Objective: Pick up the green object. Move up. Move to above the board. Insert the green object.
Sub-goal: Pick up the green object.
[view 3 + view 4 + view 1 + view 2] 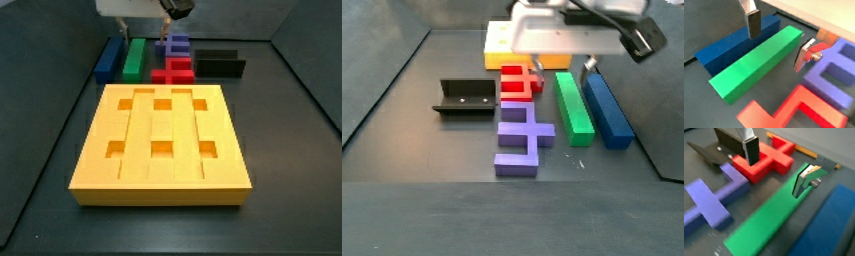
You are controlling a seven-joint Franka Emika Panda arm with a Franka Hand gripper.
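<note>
The green object (754, 65) is a long green bar lying flat on the dark floor beside the blue bar (727, 47). It also shows in the other wrist view (771, 223) and in both side views (135, 58) (576, 105). My gripper (777, 40) is open and empty, a little above the middle of the green bar, with one finger on each side of it. In a side view the gripper (564, 68) hangs over the bar's middle. The board (163, 140) is a large yellow-orange slab with grooves and square holes, apart from the pieces.
A red piece (764, 160) and a purple piece (714, 198) lie on the green bar's other side from the blue bar (609, 110). The dark fixture (465, 97) stands beyond them. Dark walls enclose the floor.
</note>
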